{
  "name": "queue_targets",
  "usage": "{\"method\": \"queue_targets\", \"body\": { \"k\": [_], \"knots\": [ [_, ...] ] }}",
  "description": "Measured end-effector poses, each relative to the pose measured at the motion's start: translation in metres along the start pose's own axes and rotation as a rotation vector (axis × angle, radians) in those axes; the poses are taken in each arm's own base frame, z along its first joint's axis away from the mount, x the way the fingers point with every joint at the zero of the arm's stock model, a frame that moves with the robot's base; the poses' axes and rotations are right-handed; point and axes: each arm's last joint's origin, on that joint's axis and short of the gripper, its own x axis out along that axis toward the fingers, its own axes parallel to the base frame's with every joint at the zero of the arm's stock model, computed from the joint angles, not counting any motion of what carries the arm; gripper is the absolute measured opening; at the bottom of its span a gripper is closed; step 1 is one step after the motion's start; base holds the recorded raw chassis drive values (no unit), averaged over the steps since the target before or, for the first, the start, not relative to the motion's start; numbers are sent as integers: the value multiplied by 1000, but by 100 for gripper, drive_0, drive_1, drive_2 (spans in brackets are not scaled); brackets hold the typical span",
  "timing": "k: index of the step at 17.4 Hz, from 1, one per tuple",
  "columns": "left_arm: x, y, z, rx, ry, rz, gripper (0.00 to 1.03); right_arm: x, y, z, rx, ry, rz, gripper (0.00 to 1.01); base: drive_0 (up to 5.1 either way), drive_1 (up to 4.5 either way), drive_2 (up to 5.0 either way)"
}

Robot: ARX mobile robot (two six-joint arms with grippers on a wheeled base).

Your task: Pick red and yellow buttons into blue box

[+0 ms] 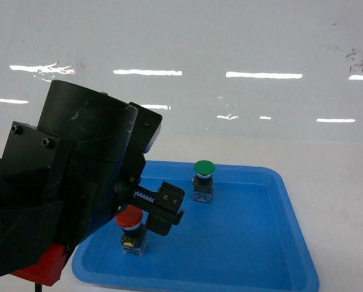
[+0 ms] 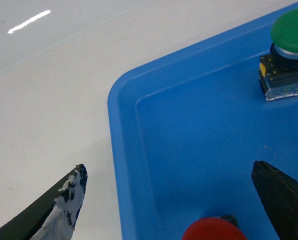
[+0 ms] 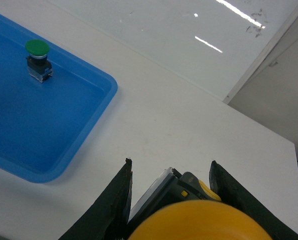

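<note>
Red button (image 1: 130, 218) standing upright in near left part of shallow blue tray (image 1: 273, 243), yellow detail showing on its base. Left gripper (image 2: 169, 200) hovering over it, fingers wide apart, one over white table (image 2: 44, 125), other over tray. Yellow button (image 3: 199, 222) sitting clamped between fingers of right gripper (image 3: 171, 195), above table right of tray. Green button (image 1: 204, 180) standing far in tray.
</note>
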Motion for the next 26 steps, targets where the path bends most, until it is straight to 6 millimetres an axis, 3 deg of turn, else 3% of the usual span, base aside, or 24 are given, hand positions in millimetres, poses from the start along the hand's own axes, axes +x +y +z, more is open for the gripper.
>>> {"method": "queue_targets", "body": {
  "k": [6, 10, 13, 26],
  "knots": [
    [0, -1, -1, 25, 16, -7, 98, 0, 0, 0, 0, 0, 0, 40, 0, 0, 0],
    [20, -16, -7, 14, 62, -54, 98, 0, 0, 0, 0, 0, 0, 40, 0, 0, 0],
    [24, -19, -13, 2, 88, -49, 98, 0, 0, 0, 0, 0, 0, 40, 0, 0, 0],
    [22, -27, -29, -31, 154, -33, 98, 0, 0, 0, 0, 0, 0, 40, 0, 0, 0]
  ]
}}
